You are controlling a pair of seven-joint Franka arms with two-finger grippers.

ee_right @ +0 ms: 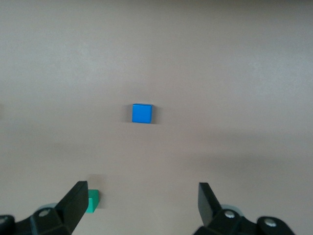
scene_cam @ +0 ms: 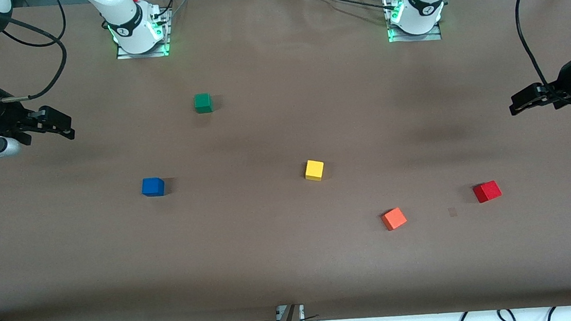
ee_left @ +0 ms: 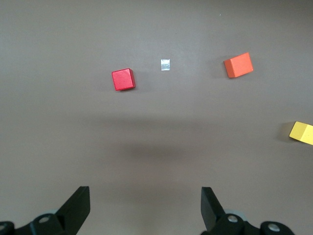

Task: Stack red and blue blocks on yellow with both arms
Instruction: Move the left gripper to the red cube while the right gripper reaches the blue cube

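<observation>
The yellow cube [scene_cam: 314, 170] sits near the table's middle; it also shows at the edge of the left wrist view [ee_left: 302, 132]. The blue cube [scene_cam: 153, 186] lies toward the right arm's end and shows in the right wrist view [ee_right: 142, 113]. The red cube [scene_cam: 487, 191] lies toward the left arm's end, nearer the front camera, and shows in the left wrist view [ee_left: 122, 79]. My left gripper [scene_cam: 518, 101] [ee_left: 145, 208] is open and empty, up in the air at its end of the table. My right gripper [scene_cam: 63, 127] [ee_right: 143, 205] is open and empty, up at its end.
A green cube [scene_cam: 203, 102] [ee_right: 93, 201] lies farther from the front camera than the blue cube. An orange cube [scene_cam: 394, 218] [ee_left: 238, 65] lies between the yellow and red cubes, nearer the camera. A small pale mark [ee_left: 166, 64] is on the brown table [scene_cam: 284, 264].
</observation>
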